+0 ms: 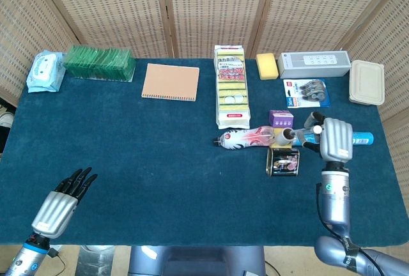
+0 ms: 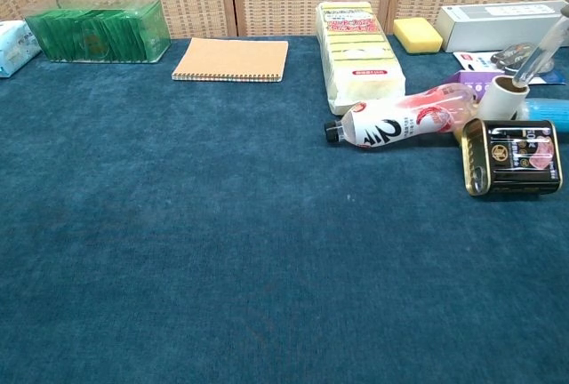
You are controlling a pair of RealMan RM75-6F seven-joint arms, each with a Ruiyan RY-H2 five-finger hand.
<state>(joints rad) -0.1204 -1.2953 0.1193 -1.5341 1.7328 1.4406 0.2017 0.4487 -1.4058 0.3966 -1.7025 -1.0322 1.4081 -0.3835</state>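
Right robot hand (image 1: pixel 335 139) sits palm-down over the cluster of stuff at the right side of the worktop (image 1: pixel 147 161), forearm coming straight up from the near edge. Its fingers (image 1: pixel 311 121) curl down toward a small white roll (image 1: pixel 284 136), and in the chest view only a clear tube held by the hand pokes in from the right edge, tilted and touching or nearly touching the top of that roll (image 2: pixel 501 100). Can't honestly tell whether the tube has gone in or is just resting there.

The roll itself is a short cream-coloured cylinder with an open dark end, lying between a red and white bottle (image 1: pixel 244 138) on its side and a blue tube (image 1: pixel 355 138) that's mostly hidden under the hand. A black and gold tin (image 1: pixel 283 160) sits just in front of it, and a little purple box (image 1: pixel 280 119) just behind.

Left robot hand (image 1: pixel 62 202) is way off at the near left corner, hovering low over the worktop, fingers straight and slightly fanned, holding nothing. It doesn't show in the chest view at all.
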